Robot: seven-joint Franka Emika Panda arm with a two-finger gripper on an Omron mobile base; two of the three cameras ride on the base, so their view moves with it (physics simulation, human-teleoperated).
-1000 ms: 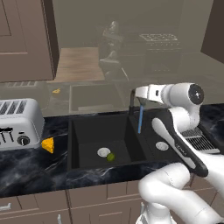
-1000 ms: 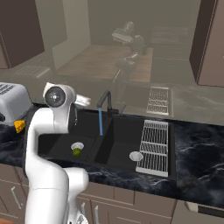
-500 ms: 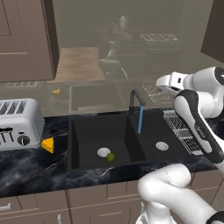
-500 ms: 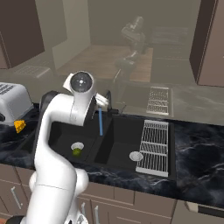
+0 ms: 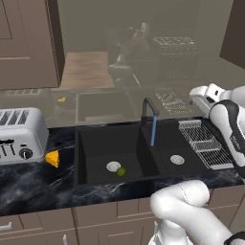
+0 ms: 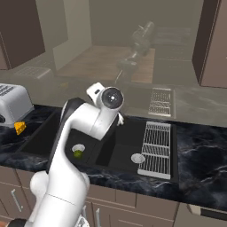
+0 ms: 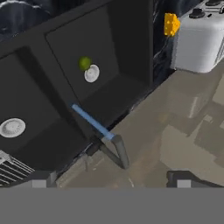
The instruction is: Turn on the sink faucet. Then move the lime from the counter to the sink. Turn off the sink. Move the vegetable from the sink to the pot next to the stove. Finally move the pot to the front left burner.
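Hand view gives you the gripper (image 7: 109, 183), jaws spread wide on nothing, above the thin arched faucet (image 7: 116, 151); round lime (image 7: 85, 63) beside the silver drain (image 7: 92, 73).

The white arm's hand (image 5: 206, 94) sits at the right edge, its fingers not clearly visible. Well away from it, toward the middle, the sink faucet (image 5: 149, 111) arches over the divider of the sink (image 5: 86, 139), a blue stream of water (image 5: 153, 131) falling from its spout. Farther off, the lime (image 5: 121, 171) lies in the left basin just beside a silver drain (image 5: 113, 166). A wire rack (image 5: 203, 141) lies below the hand. Farthest away, on the counter (image 5: 33, 184), stand a cheese wedge (image 5: 52, 158) and a toaster (image 5: 21, 135).
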